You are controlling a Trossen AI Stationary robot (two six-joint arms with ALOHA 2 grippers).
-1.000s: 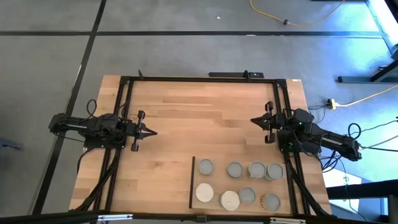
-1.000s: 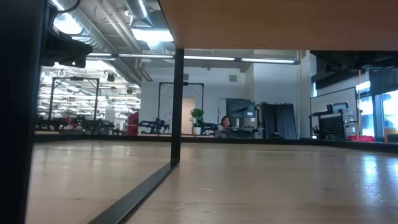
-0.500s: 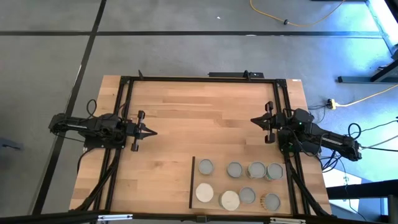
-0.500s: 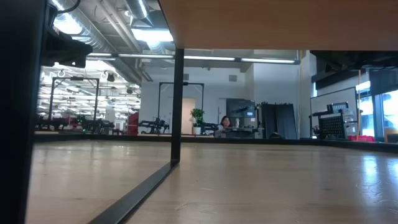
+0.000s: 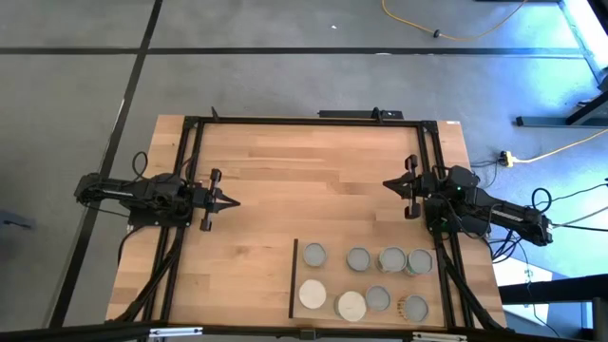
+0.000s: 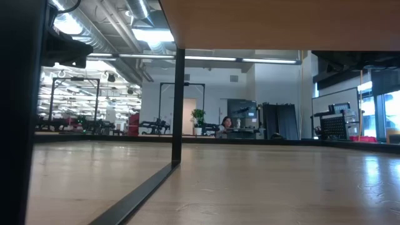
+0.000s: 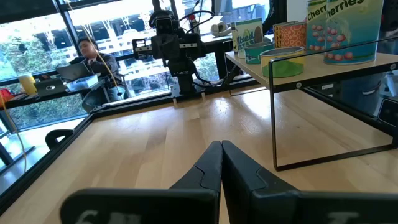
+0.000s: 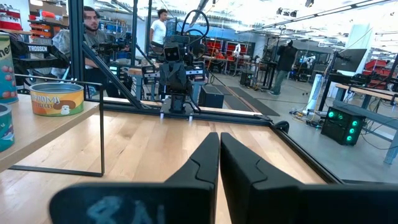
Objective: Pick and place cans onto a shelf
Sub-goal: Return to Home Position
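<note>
High view.
DESK: How far along is the stocking job?

PHOTOGRAPHER: All but finished, by the look of it. Eight cans (image 5: 358, 258) stand in two rough rows on the shelf (image 5: 334, 277), and none shows on the plank tabletop (image 5: 304, 180). The left gripper (image 5: 231, 201) and right gripper (image 5: 386, 183) sit at opposite sides of the table with their tips facing each other. Each pair of jaws is pressed together on nothing. The shelf lies ahead of the left jaws and off to one side, well apart. It is near the right jaws, off to their side. All that is left, I judge, is for the arms to settle at rest.

DESK: And the materials?

PHOTOGRAPHER: The tins are round, some short and some tall, with flat lids in silver-grey or white and glossy printed labels. Among them are a tall blue cherry can (image 7: 345, 25), a squat green tuna can (image 7: 283, 64) and a yellow mushroom can (image 8: 57, 99). The shelf is a smooth, pale wooden panel raised on a thin dark frame that looks like metal. The tabletop beneath it is striped plank wood with a slight sheen. The fingers (image 7: 205, 171) are dark, matte and wedge-shaped.
</note>
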